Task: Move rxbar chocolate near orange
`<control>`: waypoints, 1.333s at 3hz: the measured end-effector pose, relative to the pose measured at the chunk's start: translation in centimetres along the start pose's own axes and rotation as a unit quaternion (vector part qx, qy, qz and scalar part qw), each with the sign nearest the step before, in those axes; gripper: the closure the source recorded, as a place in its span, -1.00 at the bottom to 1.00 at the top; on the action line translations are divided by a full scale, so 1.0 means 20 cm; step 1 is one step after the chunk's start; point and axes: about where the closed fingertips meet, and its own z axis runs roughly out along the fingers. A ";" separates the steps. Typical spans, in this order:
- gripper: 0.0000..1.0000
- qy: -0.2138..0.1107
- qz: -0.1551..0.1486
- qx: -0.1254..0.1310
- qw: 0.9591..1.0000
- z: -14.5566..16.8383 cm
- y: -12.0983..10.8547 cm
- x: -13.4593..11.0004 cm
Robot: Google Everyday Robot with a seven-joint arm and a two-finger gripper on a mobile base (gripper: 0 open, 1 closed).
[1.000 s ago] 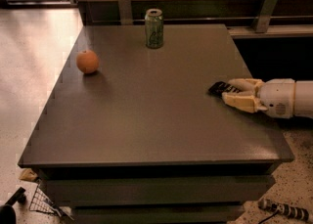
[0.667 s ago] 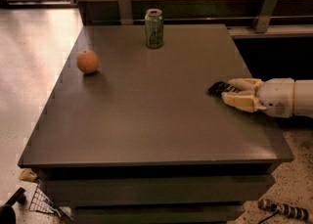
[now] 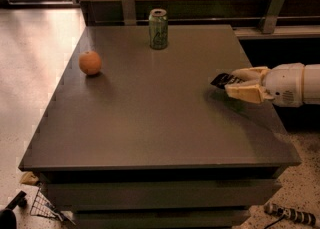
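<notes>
The orange sits on the dark table near its left edge. The rxbar chocolate is a thin black wrapped bar with pale lettering; only its left end shows between the cream fingers. My gripper reaches in from the right over the table's right side and is shut on the bar, holding it just above the surface, far to the right of the orange.
A green drink can stands upright near the table's far edge. A dark counter with metal brackets runs behind. A wire object lies on the floor at the lower left, and a tool at the lower right.
</notes>
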 end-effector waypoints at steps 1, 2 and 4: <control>1.00 0.016 -0.025 0.005 1.000 0.03 0.02 -0.12; 1.00 0.043 -0.052 0.004 0.998 0.17 0.04 -0.21; 1.00 0.095 -0.124 -0.055 0.986 0.62 0.09 -0.47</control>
